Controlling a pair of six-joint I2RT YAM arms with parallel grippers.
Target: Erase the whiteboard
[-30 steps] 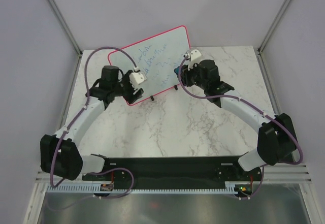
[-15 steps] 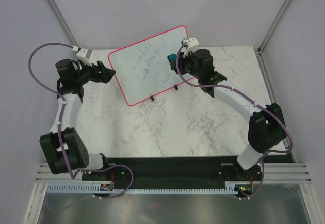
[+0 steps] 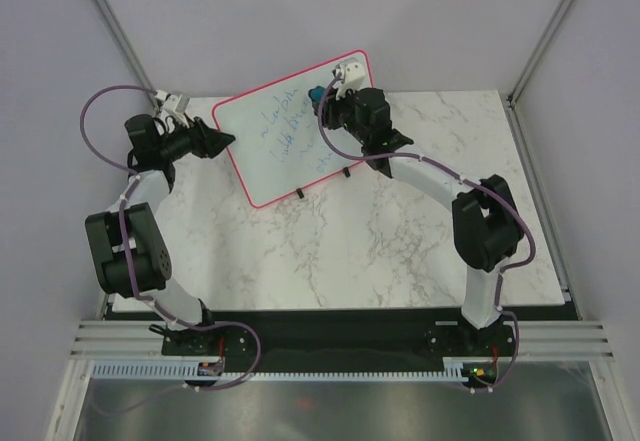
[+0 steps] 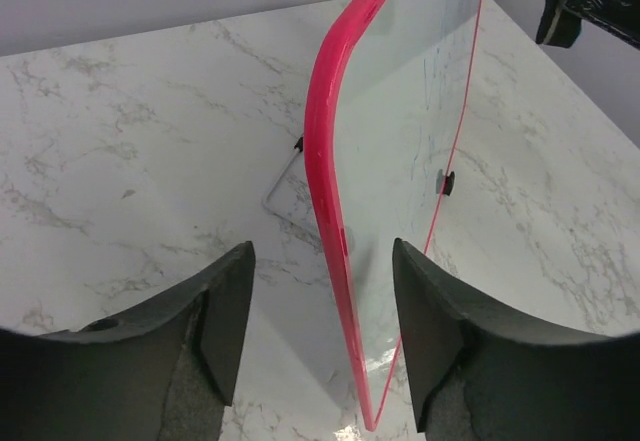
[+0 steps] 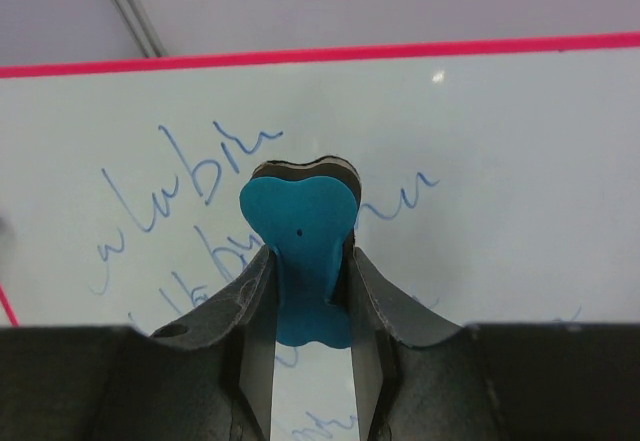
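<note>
Now | 1 whiteboard [image 3: 283, 156] | 1 blue eraser [image 5: 300, 223], clamped in right gripper [image 5: 306, 261]

Blue handwriting [image 5: 205, 176] ran in several slanted rows across the whiteboard [image 5: 520, 131]; it was a loose scrawl, and no word or number was legible.

eraser [image 3: 317, 92]: moved up-left on whiteboard [image 3: 265, 168] | left fingers [image 4: 225, 311]: now astride its edge
</note>
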